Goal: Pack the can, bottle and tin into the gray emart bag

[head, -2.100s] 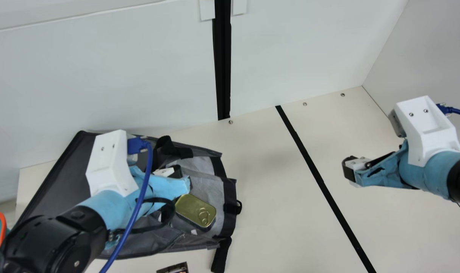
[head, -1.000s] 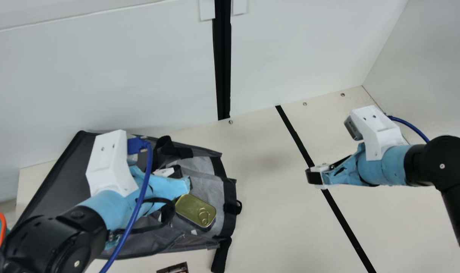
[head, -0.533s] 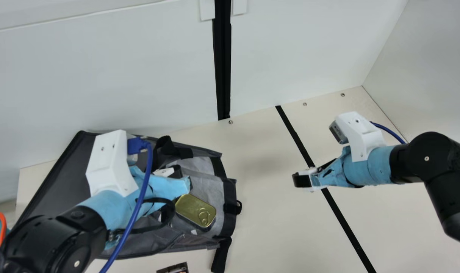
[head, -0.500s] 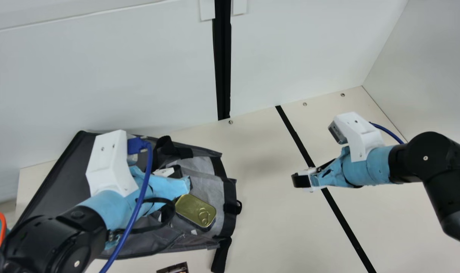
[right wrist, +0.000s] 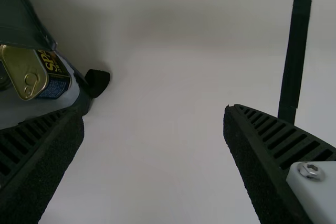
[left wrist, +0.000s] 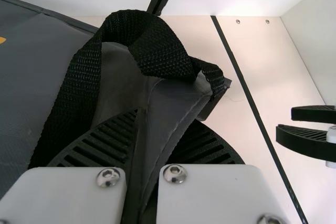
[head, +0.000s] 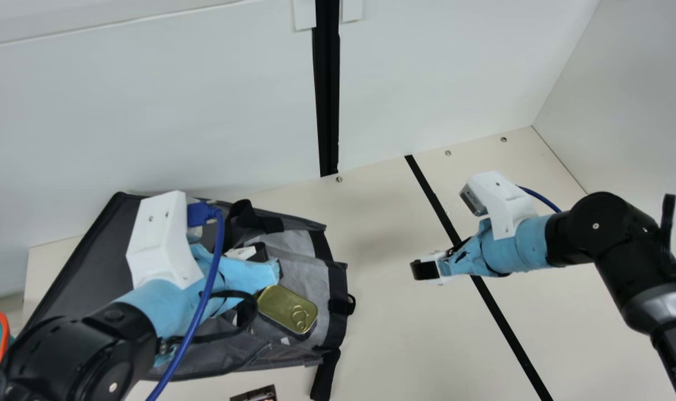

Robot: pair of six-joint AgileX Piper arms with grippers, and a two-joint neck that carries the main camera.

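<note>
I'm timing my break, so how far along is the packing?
The tin lies in the bag, so that looks done. The left claw grips the bag's edge; the right claw is open and empty. Whether can and bottle are left, I can't tell.

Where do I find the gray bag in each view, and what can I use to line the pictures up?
Main view: lower left, the gray bag under the left arm.
Left wrist view: left side to centre, the gray bag with a fold between the fingers.
Right wrist view: upper left, the gray bag.
Shared landmark: the black stripe on the table.
</note>
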